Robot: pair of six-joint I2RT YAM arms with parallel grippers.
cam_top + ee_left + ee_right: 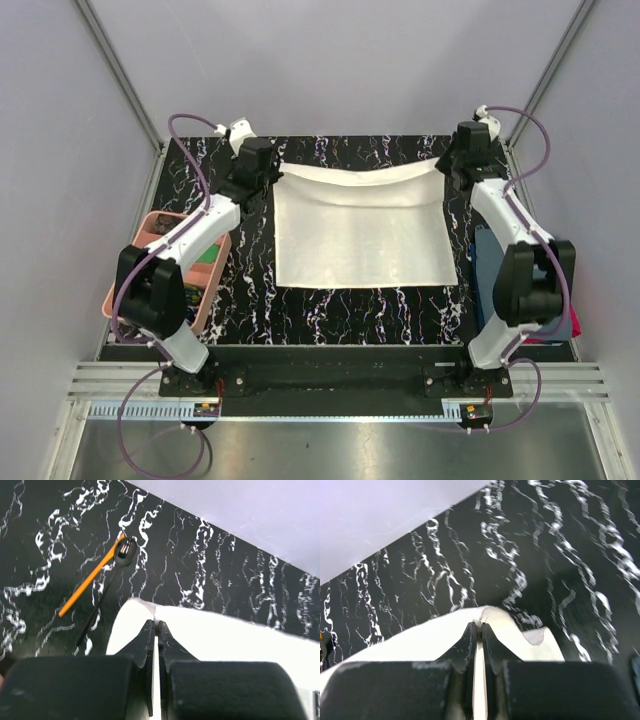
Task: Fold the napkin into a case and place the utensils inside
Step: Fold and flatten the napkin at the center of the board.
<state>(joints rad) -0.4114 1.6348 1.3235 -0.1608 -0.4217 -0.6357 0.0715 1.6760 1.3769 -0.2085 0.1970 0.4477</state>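
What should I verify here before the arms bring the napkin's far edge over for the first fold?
1. Left tool shut on the far left corner of the napkin: ok.
2. Right tool shut on the far right corner: ok.
3. Near edge lying flat on the table: ok.
4. Far edge straight between the two tools: not ok, it sags in the middle.
5. Spoon and orange stick off the cloth: ok, they lie on the table beside the left corner.
6. Nothing hidden under the cloth: cannot tell.
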